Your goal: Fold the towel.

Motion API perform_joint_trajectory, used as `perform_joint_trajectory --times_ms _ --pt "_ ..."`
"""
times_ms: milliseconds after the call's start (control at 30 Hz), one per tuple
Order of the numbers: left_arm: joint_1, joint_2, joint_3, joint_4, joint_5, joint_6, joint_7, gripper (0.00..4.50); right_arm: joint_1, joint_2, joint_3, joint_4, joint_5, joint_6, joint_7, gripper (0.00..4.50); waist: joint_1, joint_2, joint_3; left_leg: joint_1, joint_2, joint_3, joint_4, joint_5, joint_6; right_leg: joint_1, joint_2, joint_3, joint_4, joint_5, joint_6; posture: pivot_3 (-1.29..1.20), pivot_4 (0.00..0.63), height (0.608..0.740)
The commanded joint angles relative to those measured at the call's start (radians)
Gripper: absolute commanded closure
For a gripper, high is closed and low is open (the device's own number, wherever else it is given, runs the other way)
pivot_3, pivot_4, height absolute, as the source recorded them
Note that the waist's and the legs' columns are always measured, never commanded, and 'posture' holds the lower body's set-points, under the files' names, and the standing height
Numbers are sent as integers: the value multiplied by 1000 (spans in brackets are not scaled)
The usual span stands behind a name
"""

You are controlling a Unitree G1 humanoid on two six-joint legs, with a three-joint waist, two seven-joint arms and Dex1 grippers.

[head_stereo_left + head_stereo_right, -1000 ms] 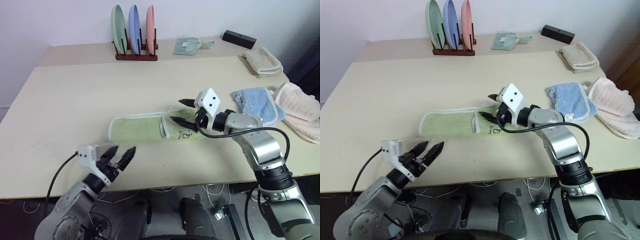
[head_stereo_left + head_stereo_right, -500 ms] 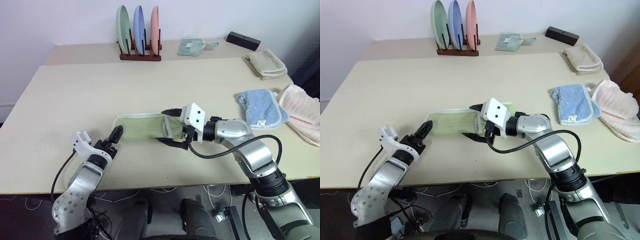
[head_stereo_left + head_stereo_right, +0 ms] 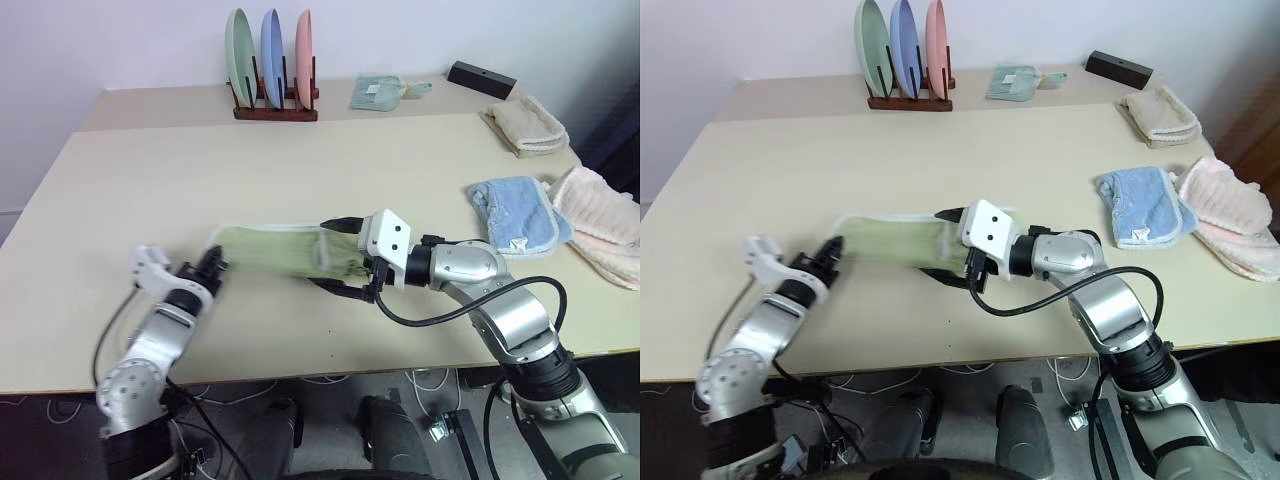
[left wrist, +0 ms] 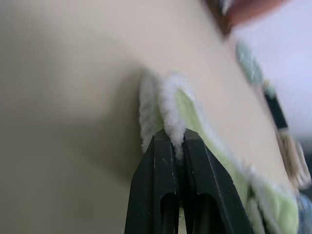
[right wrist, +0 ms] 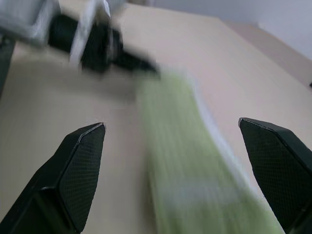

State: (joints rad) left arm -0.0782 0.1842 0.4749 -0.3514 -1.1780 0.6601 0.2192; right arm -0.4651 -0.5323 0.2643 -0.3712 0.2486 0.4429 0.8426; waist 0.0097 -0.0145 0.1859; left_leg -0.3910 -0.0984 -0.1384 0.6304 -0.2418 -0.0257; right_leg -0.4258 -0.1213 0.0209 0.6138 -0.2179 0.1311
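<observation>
Black fingers of the left gripper [image 4: 178, 146] are pinched together on the whitish edging at the left end of the towel [image 3: 265, 247]; the left wrist view shows the fluffy hem squeezed between the two tips. From the head camera, that gripper [image 3: 212, 264] sits low over the table [image 3: 150, 180] at the towel's left end.

The right gripper [image 3: 340, 257] stands wide open, holding nothing. One finger [image 3: 338, 224] reaches over the towel's far edge and the other lies by the near edge, so the right-hand part of the cloth lies between them. In the right wrist view the two fingers [image 5: 78, 170] spread far apart, with the green cloth [image 5: 190, 170] running between them toward the left gripper [image 5: 105, 46] at its far end.

The light green towel lies as a long strip across the middle of the table, running left to right, its right portion partly covered by the right gripper's white housing.

Further out, to the right, a light blue towel [image 3: 515, 212] lies flat, with a pale pink towel [image 3: 605, 225] just beside it at the table's right edge. Behind them a beige folded towel [image 3: 527, 124] rests near the far right corner. Along the back stand a wooden rack [image 3: 274, 108] holding three upright plates [image 3: 270, 55], green, blue and pink, then a small greenish dustpan [image 3: 378, 91] and a black box [image 3: 480, 78].
</observation>
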Motion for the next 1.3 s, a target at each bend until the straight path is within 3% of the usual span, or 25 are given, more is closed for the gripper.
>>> perform_joint_trajectory --times_ms 33,200,467,733,967,1067,1233,1300 --pt "18 97 103 -48 -25 -44 -64 4478 1 -12 -29 -36 4 -11 2 0 2 0 0 0 1 0 0 0 -1 0 1 0 0 0 0 0 150 740" --pt "16 261 106 -71 3 -29 -190 4478 -5 -16 -16 -4 -14 -35 11 0 5 -1 0 0 2 0 0 -1 -1 0 2 0 -1 -1 -3 0 150 740" --pt "-38 401 -187 -236 104 37 -420 4478 -2 -6 -8 27 -35 -60 14 0 1 -1 1 0 2 3 0 -1 -1 1 2 0 -1 0 -3 0 150 740" --pt "-97 384 -567 -137 394 38 -565 4478 20 -3 -10 34 -52 -79 5 0 -2 -1 1 0 3 5 0 -1 -2 0 3 0 -1 0 -3 0 150 740" --pt "-104 320 -607 -66 498 14 -615 4478 41 -10 -19 20 -57 -82 -1 0 1 -1 1 0 4 3 0 -1 -1 0 3 0 -1 0 -2 0 150 740" --pt "-91 290 -559 -73 469 27 -621 3546 44 -13 -22 25 -65 -86 -2 0 1 -1 1 0 4 2 0 -1 -1 0 3 0 -1 1 -2 0 150 740" --pt "-35 293 -401 -156 319 88 -617 1021 42 -14 -29 35 -73 -83 -7 0 -4 -1 1 0 4 1 -1 -1 -2 -1 3 0 -1 1 -1 0 150 740" --pt "13 323 -307 -197 241 116 -618 1021 39 -3 -43 37 -58 -67 -16 0 -6 -1 1 0 5 1 -1 -1 -2 -1 3 0 -1 1 -1 0 150 740"
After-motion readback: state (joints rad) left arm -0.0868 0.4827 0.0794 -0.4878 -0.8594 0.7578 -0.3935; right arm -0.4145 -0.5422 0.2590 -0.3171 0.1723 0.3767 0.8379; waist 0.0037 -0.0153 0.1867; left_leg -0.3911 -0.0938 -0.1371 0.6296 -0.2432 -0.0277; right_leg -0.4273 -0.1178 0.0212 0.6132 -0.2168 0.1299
